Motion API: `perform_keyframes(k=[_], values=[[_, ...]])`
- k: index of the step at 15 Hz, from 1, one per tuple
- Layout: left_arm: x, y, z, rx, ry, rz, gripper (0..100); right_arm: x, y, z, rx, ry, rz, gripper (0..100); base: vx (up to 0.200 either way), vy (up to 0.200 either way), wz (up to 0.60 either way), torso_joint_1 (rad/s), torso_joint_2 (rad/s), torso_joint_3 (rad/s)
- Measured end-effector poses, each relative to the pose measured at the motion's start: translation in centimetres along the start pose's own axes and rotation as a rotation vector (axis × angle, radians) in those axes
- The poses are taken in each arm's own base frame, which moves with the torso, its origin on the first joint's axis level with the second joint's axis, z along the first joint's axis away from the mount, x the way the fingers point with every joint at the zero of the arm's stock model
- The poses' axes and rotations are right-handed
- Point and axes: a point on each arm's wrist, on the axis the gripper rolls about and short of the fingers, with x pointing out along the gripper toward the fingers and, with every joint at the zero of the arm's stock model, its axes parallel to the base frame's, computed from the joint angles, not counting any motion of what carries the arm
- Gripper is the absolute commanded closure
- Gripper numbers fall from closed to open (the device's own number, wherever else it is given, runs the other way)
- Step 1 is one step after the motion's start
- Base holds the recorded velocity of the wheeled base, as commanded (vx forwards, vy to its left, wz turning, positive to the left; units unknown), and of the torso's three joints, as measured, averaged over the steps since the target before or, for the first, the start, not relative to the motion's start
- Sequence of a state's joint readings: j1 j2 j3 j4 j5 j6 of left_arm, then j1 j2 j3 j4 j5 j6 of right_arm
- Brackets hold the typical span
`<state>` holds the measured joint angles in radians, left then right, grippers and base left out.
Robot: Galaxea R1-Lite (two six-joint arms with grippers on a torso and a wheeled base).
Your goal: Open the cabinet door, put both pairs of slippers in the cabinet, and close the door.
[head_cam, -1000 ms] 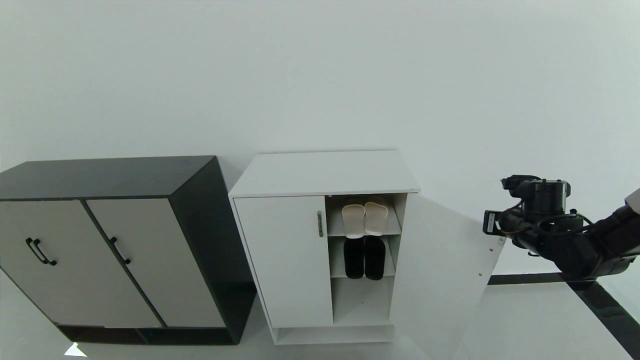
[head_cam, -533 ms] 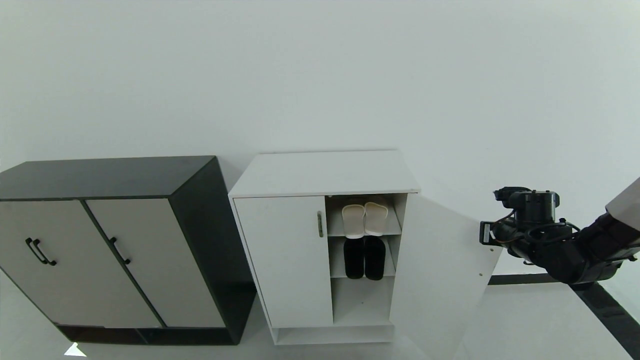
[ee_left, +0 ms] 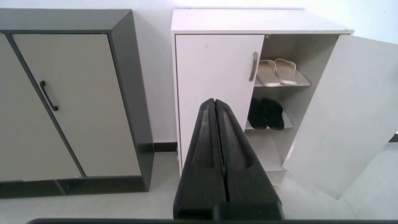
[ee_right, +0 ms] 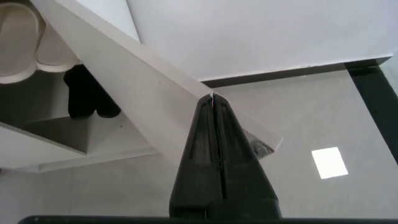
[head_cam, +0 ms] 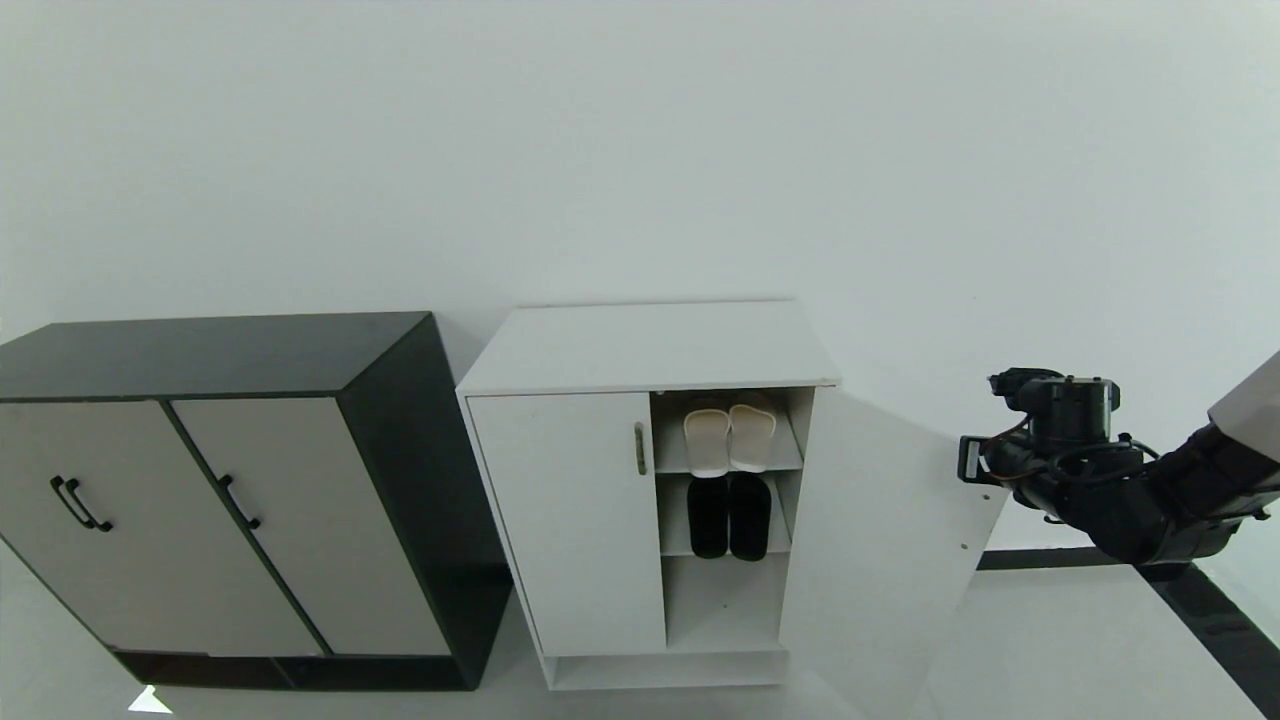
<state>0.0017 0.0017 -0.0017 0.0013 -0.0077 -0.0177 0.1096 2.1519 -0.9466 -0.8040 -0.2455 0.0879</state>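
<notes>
Touching the open cabinet door (head_cam: 890, 540) at its edge, closed right pincer (ee_right: 213, 99)

A bare test room staged as a home entryway: a white shoe cabinet (head_cam: 640, 350) just left of the right gripper (ee_right: 212, 102), a black cabinet (head_cam: 200, 355) farther left, plain white wall (head_cam: 640, 150) behind, black tape (head_cam: 1205, 615) on the floor below.

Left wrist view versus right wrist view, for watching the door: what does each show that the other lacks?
Left wrist: the black cabinet with grey doors, the closed white left door, the shut left gripper. Right wrist: the black floor stripe, the shut right gripper at the edge of the open white door. Both: the white slippers shelved above the black slippers, and that open door.
</notes>
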Motion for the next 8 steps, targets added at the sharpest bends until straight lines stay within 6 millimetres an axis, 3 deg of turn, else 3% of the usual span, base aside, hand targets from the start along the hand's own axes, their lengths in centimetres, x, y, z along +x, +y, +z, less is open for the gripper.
perform_keyframes(k=[8], values=[[0.0,0.0,0.0,0.0,0.0,0.0,100,1.4,-1.9,0.6,0.027,-0.017,-0.032,100,0.0,0.0,0.0,0.0,0.0,0.0]])
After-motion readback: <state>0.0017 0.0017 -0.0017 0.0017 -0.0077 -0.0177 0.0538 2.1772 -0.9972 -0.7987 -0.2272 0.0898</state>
